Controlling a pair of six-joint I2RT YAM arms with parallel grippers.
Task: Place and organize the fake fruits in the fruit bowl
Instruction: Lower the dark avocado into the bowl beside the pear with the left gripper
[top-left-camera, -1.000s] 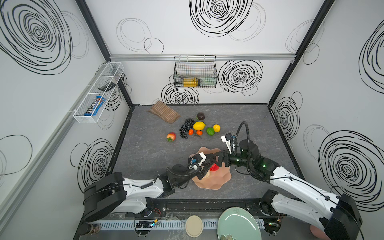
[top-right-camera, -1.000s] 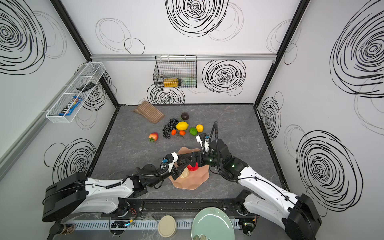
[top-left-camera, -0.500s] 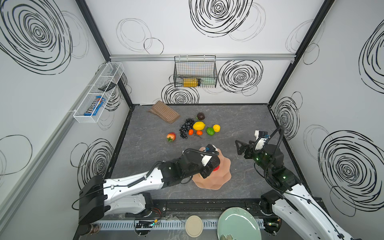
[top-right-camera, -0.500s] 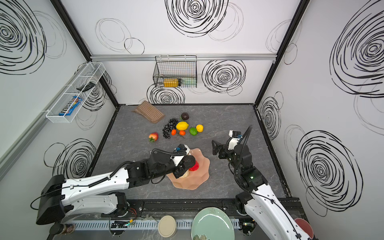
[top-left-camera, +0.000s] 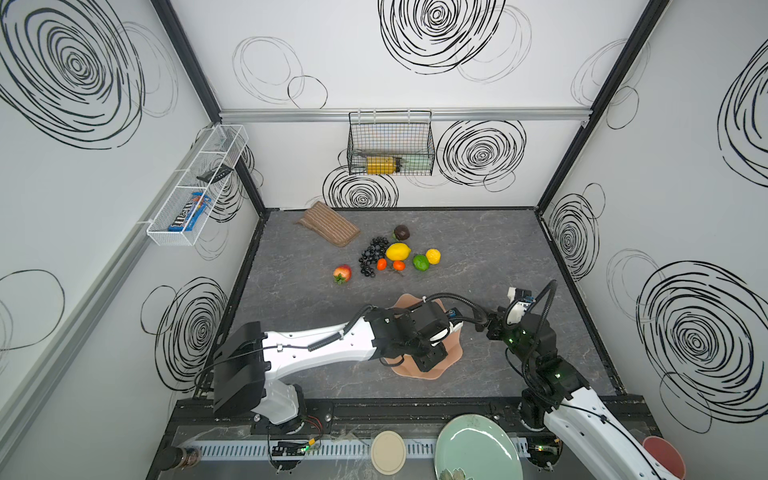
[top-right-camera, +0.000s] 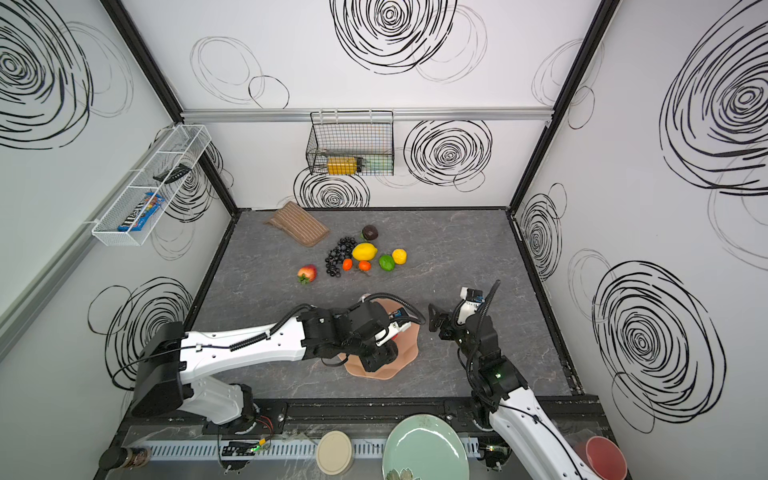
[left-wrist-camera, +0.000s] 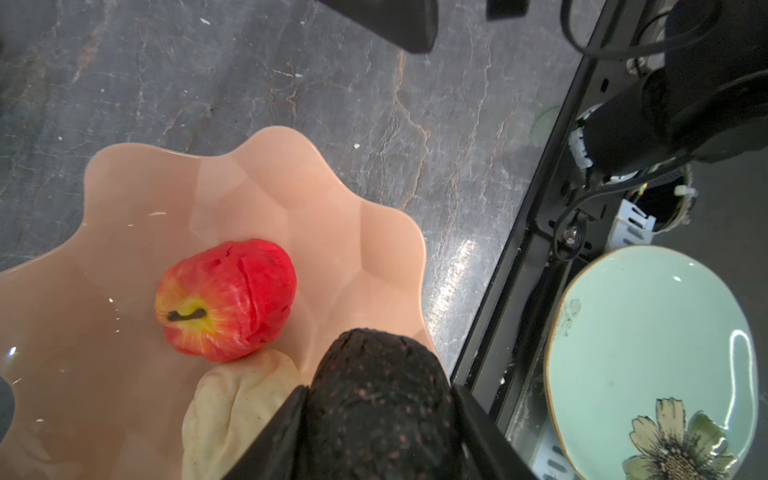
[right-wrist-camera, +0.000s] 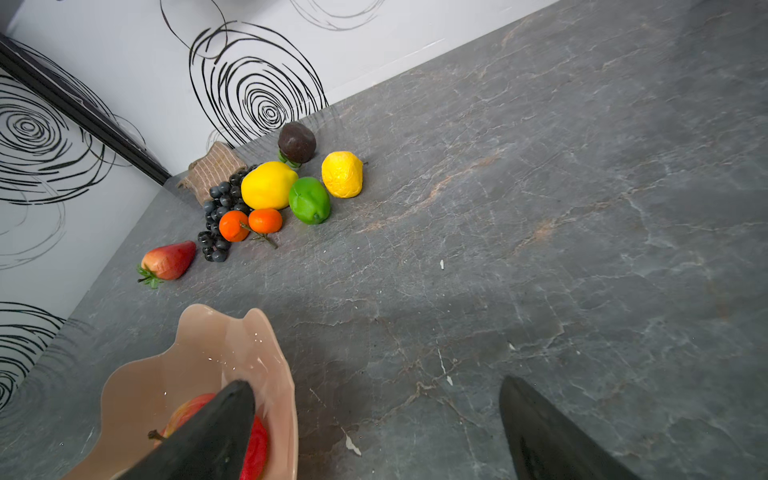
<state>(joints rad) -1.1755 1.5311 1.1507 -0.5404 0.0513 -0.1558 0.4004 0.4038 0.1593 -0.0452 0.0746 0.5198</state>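
left hand (left-wrist-camera: 378, 392) grips a dark avocado (left-wrist-camera: 376, 361), tip pointing away from the hand, over the edge of the fruit bowl (left-wrist-camera: 266, 174) next to the beige fruit (left-wrist-camera: 237, 399) and apple (left-wrist-camera: 228, 299) inside; right hand (right-wrist-camera: 374, 384) hangs open, empty, beside it.

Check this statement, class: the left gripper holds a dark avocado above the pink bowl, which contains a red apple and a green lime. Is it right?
One detail is wrong. The left wrist view shows a beige fruit, not a green lime, beside the red apple in the pink bowl. The left gripper does hold the dark avocado above it.
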